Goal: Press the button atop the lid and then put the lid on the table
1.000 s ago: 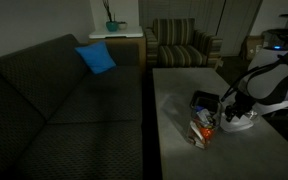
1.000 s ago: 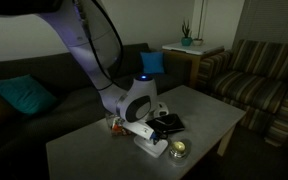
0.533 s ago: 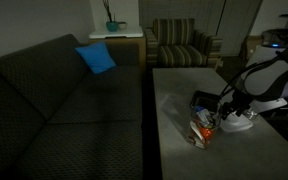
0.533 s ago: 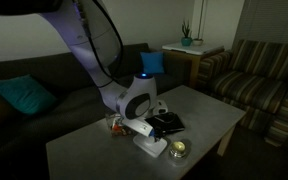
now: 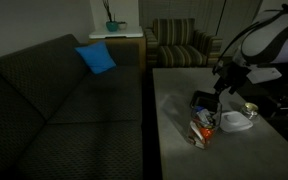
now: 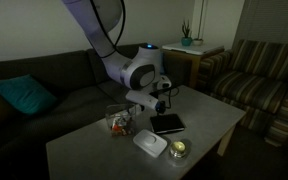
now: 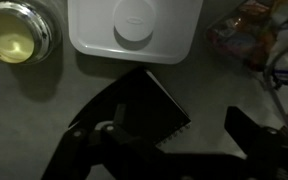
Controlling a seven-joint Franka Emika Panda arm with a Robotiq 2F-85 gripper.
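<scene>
The white lid [image 7: 134, 30], rectangular with rounded corners and a round button in its middle, lies flat on the grey table [image 7: 34, 110]. It shows in both exterior views [image 5: 234, 122] [image 6: 150, 143]. My gripper [image 7: 174, 135] is open and empty. It hangs well above the table, over the black notebook [image 7: 149, 108] and clear of the lid, as seen in both exterior views [image 5: 227, 85] [image 6: 162, 100].
A small round shiny dish [image 7: 14, 30] [image 6: 179, 149] sits beside the lid. A colourful snack bag [image 5: 202, 128] [image 6: 118, 122] is in a clear jar by the black notebook [image 6: 168, 123]. A dark sofa [image 5: 54, 100] runs along the table; a striped armchair [image 5: 179, 45] stands behind it.
My gripper has risen from low down at the lid to well above the table and away from it. The lid stays flat on the table.
</scene>
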